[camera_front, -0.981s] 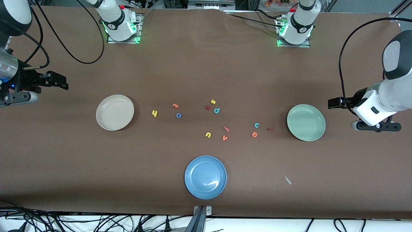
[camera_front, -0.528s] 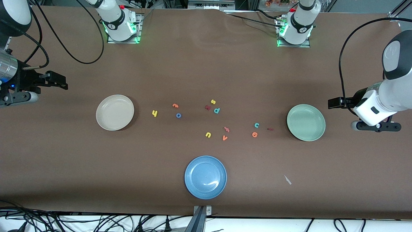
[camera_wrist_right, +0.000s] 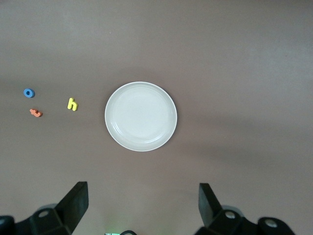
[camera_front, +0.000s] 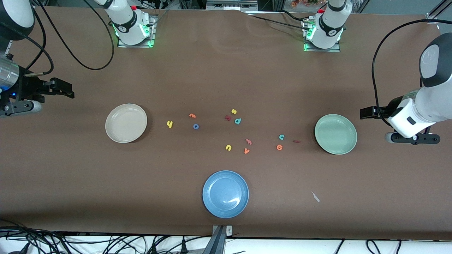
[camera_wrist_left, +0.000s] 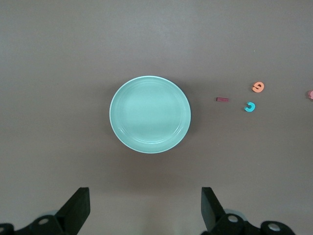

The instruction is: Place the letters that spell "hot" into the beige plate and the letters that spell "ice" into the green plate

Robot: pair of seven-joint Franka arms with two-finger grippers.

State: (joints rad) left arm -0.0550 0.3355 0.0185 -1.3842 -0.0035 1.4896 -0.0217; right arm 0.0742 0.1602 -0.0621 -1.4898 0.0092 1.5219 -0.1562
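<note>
Brown table, nothing has moved since a second ago: "hot" letters (camera_front: 192, 115) beside the beige plate (camera_front: 126, 122), "ice" letters (camera_front: 281, 137) beside the green plate (camera_front: 335, 134). Left gripper (camera_wrist_left: 144, 210) and right gripper (camera_wrist_right: 142, 208) wait, jaws wide apart.

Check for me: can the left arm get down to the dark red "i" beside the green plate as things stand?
Probably yes. The dark red "i" lies flat on bare table just off the green plate, apart from the teal "c". The left pincer is open and nothing stands between.
</note>
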